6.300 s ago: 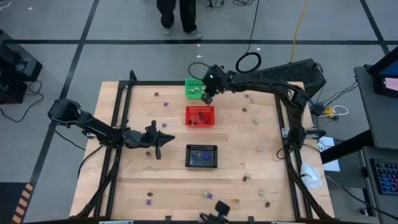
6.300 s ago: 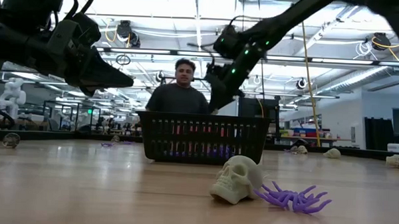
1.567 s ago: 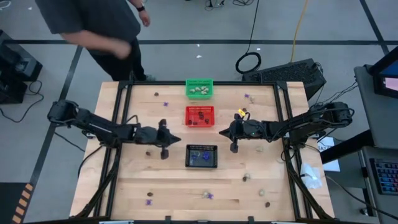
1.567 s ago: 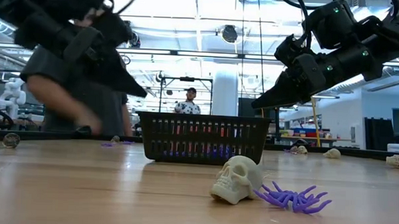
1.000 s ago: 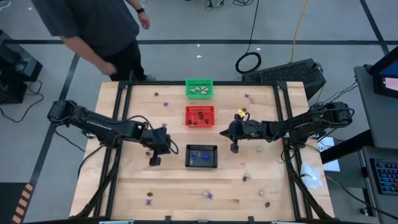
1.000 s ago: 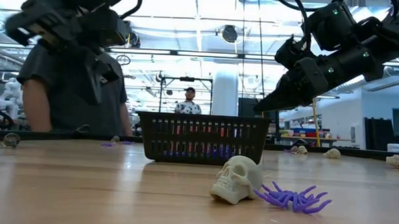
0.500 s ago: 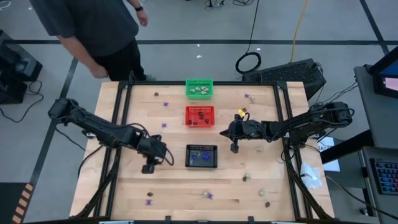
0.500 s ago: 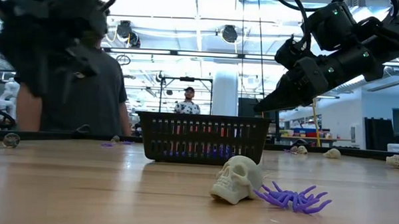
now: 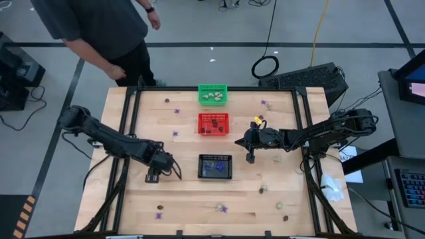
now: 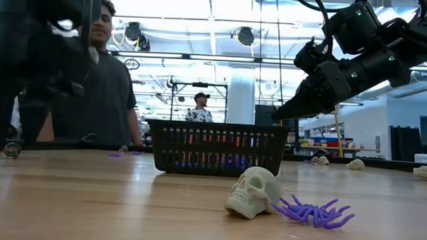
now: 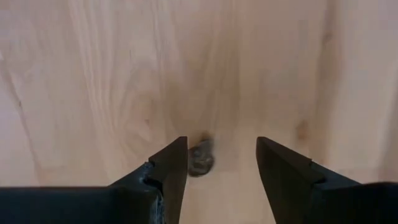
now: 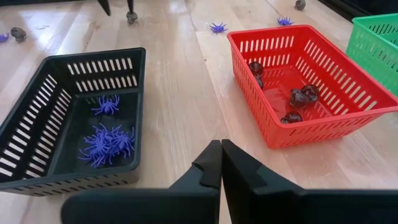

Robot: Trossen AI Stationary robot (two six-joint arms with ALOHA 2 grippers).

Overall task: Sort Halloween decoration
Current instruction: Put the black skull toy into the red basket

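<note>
Left tool (image 11: 216, 163) points down at the table (image 9: 186, 199), fingers spread apart with a dark brown trinket (image 11: 201, 158) between them, closer to one finger, not touched yet. Spread like that to straddle it, I judge, ready to drop and pinch. In the high view the left tool (image 9: 153, 176) sits left of the black basket (image 9: 216, 166); the trinket is hidden under it there.

Right tool (image 12: 221, 163) hovers above the table right of the red basket (image 9: 214, 123), fingers pressed together, holding nothing; parked, waiting, I judge.

Sorting is by colour: purple spiders (image 12: 106, 140) in the black basket, dark brown pieces (image 12: 297, 99) in the red basket, pale pieces in the green basket (image 9: 212, 94). So this brown one likely goes to red. Loose trinkets lie scattered over the table; a cream skull (image 10: 255, 192) and purple spider (image 10: 315, 211) sit near the front edge. A person (image 9: 99, 30) stands at the table's far left corner.

Versus a second and a half ago: left tool moved from beside the black basket's upper left corner down and left, tipped downward, and went from closed to wide apart. Right arm unchanged. Person shifted slightly.
</note>
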